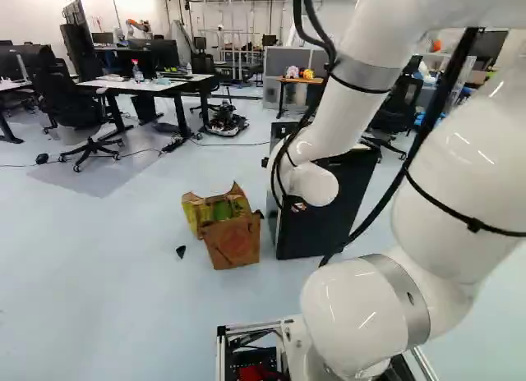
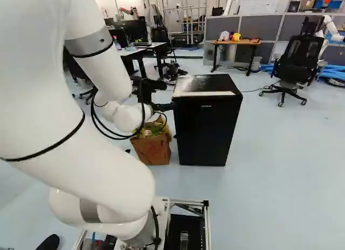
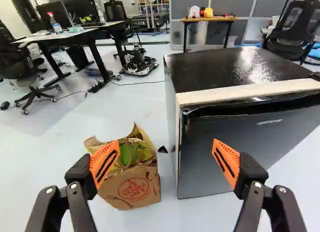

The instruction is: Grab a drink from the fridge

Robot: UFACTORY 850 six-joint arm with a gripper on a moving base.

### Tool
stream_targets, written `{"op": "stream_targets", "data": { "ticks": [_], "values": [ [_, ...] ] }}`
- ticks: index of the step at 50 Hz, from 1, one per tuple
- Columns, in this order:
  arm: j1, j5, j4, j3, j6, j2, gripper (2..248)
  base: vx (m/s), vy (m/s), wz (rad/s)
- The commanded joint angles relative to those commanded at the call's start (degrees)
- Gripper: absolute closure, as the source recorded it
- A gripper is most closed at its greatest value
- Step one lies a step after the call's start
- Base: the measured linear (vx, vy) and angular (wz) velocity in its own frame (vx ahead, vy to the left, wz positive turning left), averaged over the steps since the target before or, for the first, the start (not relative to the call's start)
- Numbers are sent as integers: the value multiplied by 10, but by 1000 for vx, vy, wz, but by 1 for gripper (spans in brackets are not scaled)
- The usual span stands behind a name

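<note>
Light is mirrored by the smooth, glossy top of the black, box-shaped fridge (image 3: 225,67); its smooth dark door (image 3: 270,142) is finished in a softer sheen; the torn brown paper bag (image 3: 132,189) is creased and matt; the rounded white robot arm (image 1: 357,307) is glossy, banded in grey, metallic-looking rings (image 1: 362,73).

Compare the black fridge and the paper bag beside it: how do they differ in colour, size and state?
The fridge is dark and glossy, while the bag is dull brown with red print. The fridge is much taller and wider than the bag. The fridge's door looks shut, whereas the bag gapes open with a ragged rim. Both stand on the pale floor.
</note>
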Motion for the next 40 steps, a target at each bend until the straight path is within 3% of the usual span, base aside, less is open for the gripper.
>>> {"op": "stream_targets", "data": {
  "ticks": [40],
  "values": [
    [56, 67, 188, -81, 0, -136, 3, 0, 0, 0]
  ]
}}
